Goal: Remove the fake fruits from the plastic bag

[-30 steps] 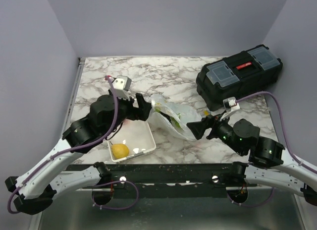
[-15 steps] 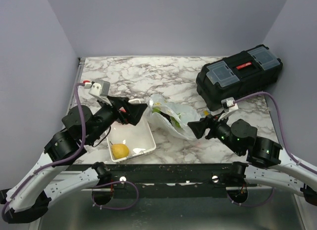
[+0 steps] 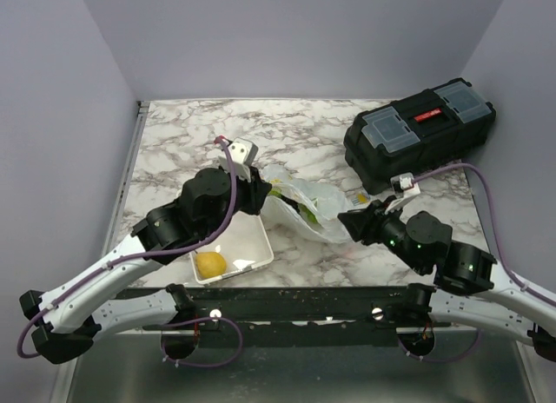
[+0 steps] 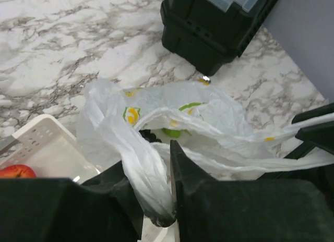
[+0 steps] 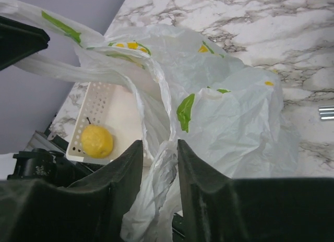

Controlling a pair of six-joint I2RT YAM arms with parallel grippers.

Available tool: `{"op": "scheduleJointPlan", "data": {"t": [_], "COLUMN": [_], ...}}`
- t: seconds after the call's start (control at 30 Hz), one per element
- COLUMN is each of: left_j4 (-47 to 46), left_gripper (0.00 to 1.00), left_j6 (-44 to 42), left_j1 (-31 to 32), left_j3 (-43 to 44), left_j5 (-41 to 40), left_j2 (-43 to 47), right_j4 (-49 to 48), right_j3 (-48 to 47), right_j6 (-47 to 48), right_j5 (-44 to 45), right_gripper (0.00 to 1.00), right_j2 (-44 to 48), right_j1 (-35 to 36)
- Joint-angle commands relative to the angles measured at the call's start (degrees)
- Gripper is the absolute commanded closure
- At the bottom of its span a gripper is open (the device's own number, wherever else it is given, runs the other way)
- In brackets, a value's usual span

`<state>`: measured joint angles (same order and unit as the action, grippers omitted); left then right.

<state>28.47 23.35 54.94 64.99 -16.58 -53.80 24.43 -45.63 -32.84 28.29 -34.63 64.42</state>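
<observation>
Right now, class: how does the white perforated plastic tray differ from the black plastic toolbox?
The white perforated plastic tray is open-topped, holding a yellow fruit; the black plastic toolbox is lidded and shut. The toolbox is larger and taller. The tray sits near the front edge, the toolbox at the back right. Both are rectangular and rest on the marble table.

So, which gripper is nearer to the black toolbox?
Right. The right gripper pinches the plastic bag just in front of the black toolbox. The left gripper pinches the bag's other end, farther left, by the white tray.
</observation>
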Motion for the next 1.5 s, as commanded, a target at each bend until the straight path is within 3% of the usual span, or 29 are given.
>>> {"op": "scheduleJointPlan", "data": {"t": [0.0,0.03,0.23,0.33,0.43,0.5,0.6,0.7,0.77,1.03,1.23,1.27,1.4,1.47], "left_j4": [-8.68,-10.47,-16.60,-19.48,-19.96,-18.68,-13.67,-7.81,-3.64,-0.23,-0.48,-0.39,-4.11,-7.25], "left_gripper": [0.96,1.00,1.00,1.00,1.00,1.00,1.00,1.00,1.00,1.00,1.00,1.00,1.00,1.00], "left_j6": [-3.13,-2.30,5.17,7.34,8.29,8.54,7.95,3.54,0.03,-6.13,-8.23,-8.49,-7.44,-6.67], "left_j1": [-0.73,-1.46,-12.33,-16.80,-18.77,-19.59,-20.64,-21.05,-21.90,-28.25,-30.35,-30.41,-30.42,-30.48], "left_j3": [-2.63,-2.53,7.02,14.78,25.11,33.09,45.19,48.08,45.21,17.25,6.57,5.44,-1.99,-6.22], "left_j5": [-5.41,-4.14,15.85,27.72,34.69,41.00,50.67,54.19,53.93,48.70,45.86,44.20,40.25,38.83], "left_j2": [2.29,1.70,-9.68,-17.03,-23.83,-28.31,-34.58,-35.76,-34.90,-25.76,-16.36,-14.72,-5.36,-0.85], "right_j4": [2.29,2.29,2.93,7.35,8.23,6.96,3.05,1.68,1.45,-6.47,-3.21,-1.82,5.69,7.19], "right_j3": [1.03,0.99,-1.88,-4.54,-7.13,-8.75,-9.91,-9.95,-8.95,-0.14,0.30,-0.15,-2.97,-4.45], "right_j6": [-0.68,-0.90,-3.55,-6.60,-4.96,-1.72,5.22,8.95,8.82,6.39,6.17,6.00,5.42,6.30], "right_j5": [3.54,4.65,15.14,22.70,26.17,24.49,15.25,2.42,-5.45,-26.54,-24.93,-23.26,-17.08,-15.75], "right_gripper": [0.72,0.77,0.99,0.99,0.99,0.99,0.99,0.99,0.99,0.99,0.94,0.91,0.59,0.33], "right_j2": [2.64,3.09,5.90,7.38,9.47,10.51,10.61,7.43,3.45,-8.94,-11.34,-11.55,-12.47,-12.48], "right_j1": [0.13,0.09,0.09,0.09,0.11,0.11,0.09,0.10,0.15,0.15,0.12,0.11,0.10,0.09]}}
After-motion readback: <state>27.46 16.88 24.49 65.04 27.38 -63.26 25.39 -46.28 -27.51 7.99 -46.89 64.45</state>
